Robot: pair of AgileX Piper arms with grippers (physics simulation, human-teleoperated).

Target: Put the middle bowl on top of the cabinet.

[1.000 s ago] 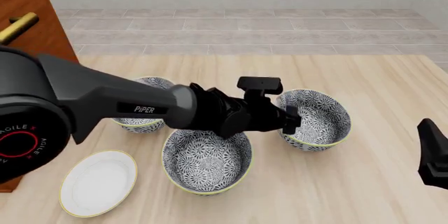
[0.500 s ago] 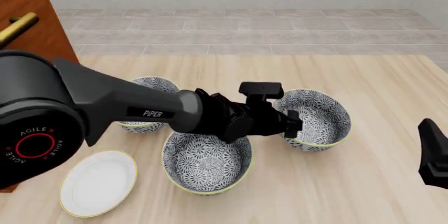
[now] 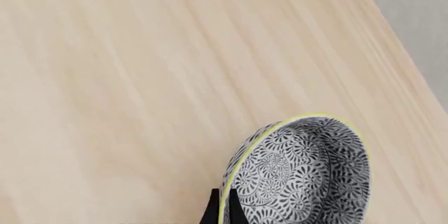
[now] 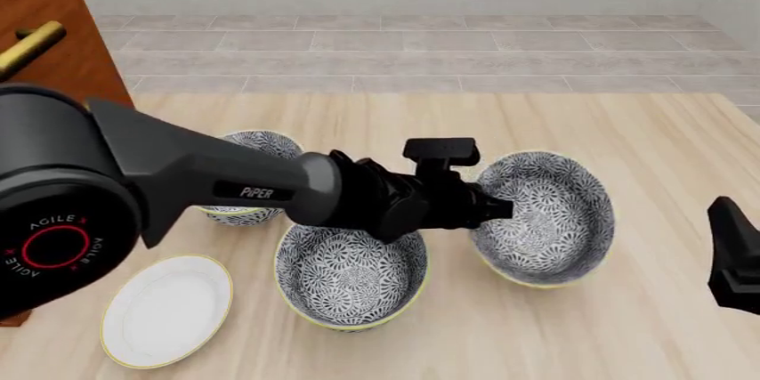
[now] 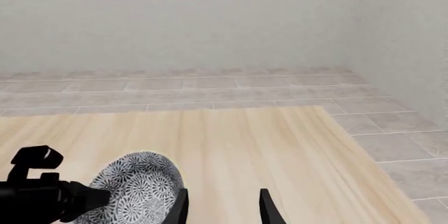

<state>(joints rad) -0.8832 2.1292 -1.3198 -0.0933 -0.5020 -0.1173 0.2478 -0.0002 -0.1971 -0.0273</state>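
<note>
Nearest lies a flat white plate [image 4: 166, 309], then a deep floral near bowl [image 4: 351, 278]. The left gripper [image 4: 499, 208] pinches the thin yellow rim of the right-hand bowl [image 4: 546, 220] (one finger inside, one outside), which has tipped up off the pale wood table [image 4: 665, 131] since half a second ago. The right gripper [image 5: 224, 211] hangs with its fingers apart. Farther back sit the far bowl [image 4: 255, 175] and the reddish cabinet [image 4: 48, 33]

The wooden table [image 4: 618, 131] carries 2 patterned bowls [image 4: 351, 273] and 1 plate [image 4: 166, 309].
</note>
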